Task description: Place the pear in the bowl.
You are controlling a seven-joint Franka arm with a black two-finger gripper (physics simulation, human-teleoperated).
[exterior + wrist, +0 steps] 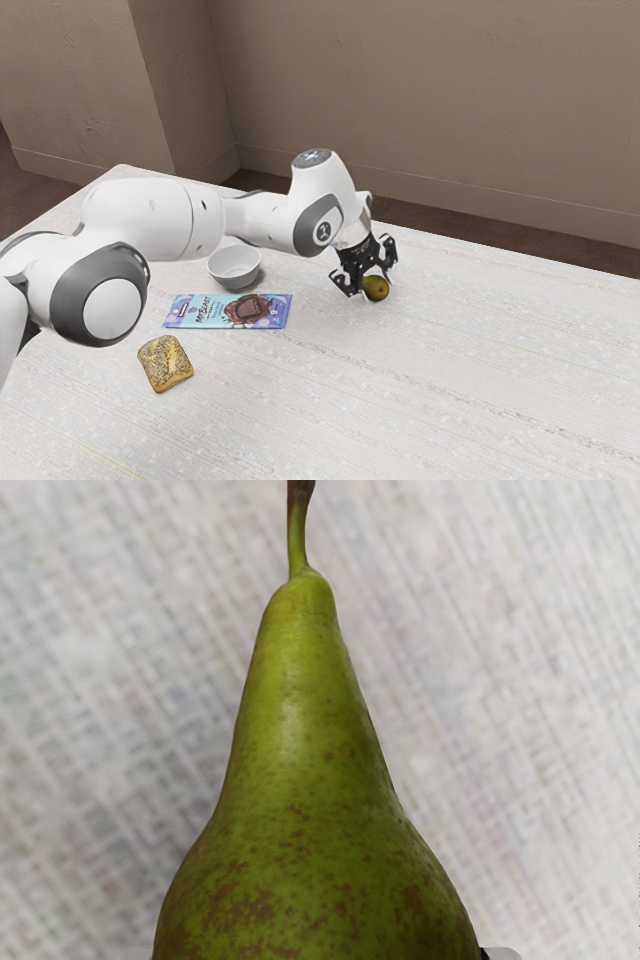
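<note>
The gripper point(375, 276) is low over the table with its fingers spread wide around the pear point(376, 289), which lies on the tabletop beneath the hand. From the wrist camera the green, brown-speckled pear point(315, 810) is seen close up, its stem pointing away from the hand and its wide end at the lower edge. Whether either finger touches the pear is hard to make out. A white-grey bowl point(235, 268) stands upright toward the exterior view's left, apart from the pear; no fruit can be seen inside it.
A blue-purple chocolate packet point(200, 311) lies just in front of the bowl, and a seeded slice of bread point(165, 363) is nearer the exterior view's lower left. The arm's links pass above the white table point(450, 380) behind the bowl.
</note>
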